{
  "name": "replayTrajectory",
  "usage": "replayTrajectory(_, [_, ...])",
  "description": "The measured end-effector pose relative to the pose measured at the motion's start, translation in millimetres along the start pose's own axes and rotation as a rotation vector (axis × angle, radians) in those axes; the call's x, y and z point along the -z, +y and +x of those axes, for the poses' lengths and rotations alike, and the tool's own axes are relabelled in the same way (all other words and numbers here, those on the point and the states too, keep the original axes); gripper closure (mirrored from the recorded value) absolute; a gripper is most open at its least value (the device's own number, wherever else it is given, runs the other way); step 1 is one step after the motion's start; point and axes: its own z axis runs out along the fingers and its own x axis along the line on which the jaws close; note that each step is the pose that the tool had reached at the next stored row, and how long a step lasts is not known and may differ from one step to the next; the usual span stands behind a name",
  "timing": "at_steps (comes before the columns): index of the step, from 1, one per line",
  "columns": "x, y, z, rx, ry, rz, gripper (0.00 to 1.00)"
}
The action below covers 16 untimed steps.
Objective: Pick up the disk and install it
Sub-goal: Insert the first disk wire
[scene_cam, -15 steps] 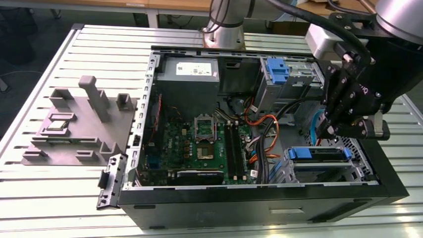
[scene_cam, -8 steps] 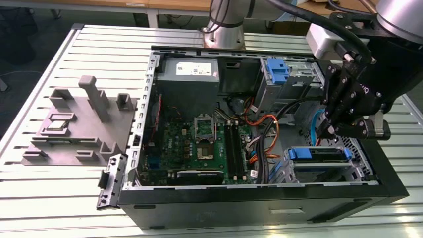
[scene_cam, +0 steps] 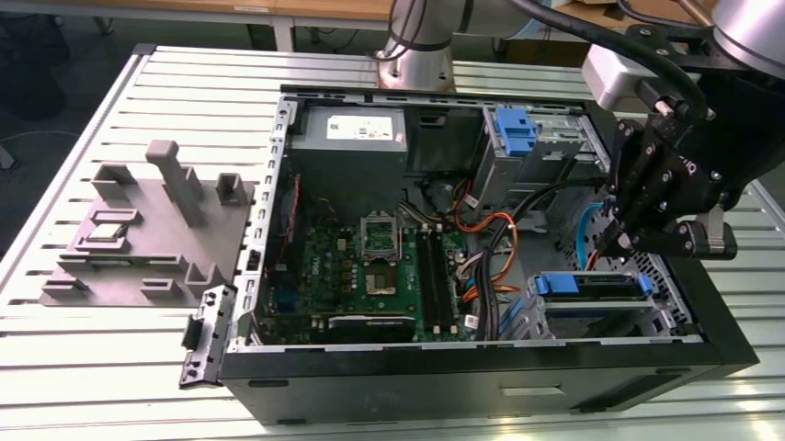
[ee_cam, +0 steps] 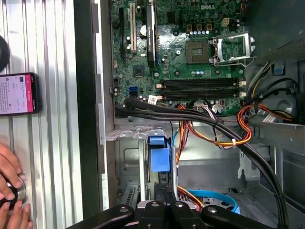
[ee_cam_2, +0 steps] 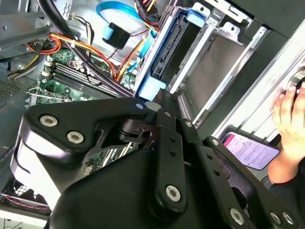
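So the disk (scene_cam: 593,287) sits in the drive cage (scene_cam: 536,323) on the exterior view's right. My gripper (scene_cam: 616,246) hangs just above it, and it's fully closed. My worry: the loose cables (scene_cam: 491,253) beside the cage snag, or the disk jams crooked.

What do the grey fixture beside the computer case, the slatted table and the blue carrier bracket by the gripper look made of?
Grey fixture: likely matte plastic; dull, even grey with no glare. Slatted table: bare metal, probably aluminium; pale silvery grooved slats with a soft sheen. Blue carrier bracket: moulded plastic, judging by its uniform bright blue and slight gloss.
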Motion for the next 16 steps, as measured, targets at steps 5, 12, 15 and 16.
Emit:
replayTrajectory(5, [0.0,-0.9,0.0,0.000,0.0001,0.0000,0.90])
replayTrajectory(12, [5.4,-1.0,0.1,0.000,-0.0003,0.0000,0.90])
replayTrajectory(15, [5.6,-1.0,0.1,0.000,-0.0001,-0.0001,0.90])
replayTrajectory(16, [5.6,-1.1,0.1,0.000,0.0000,0.0000,0.90])
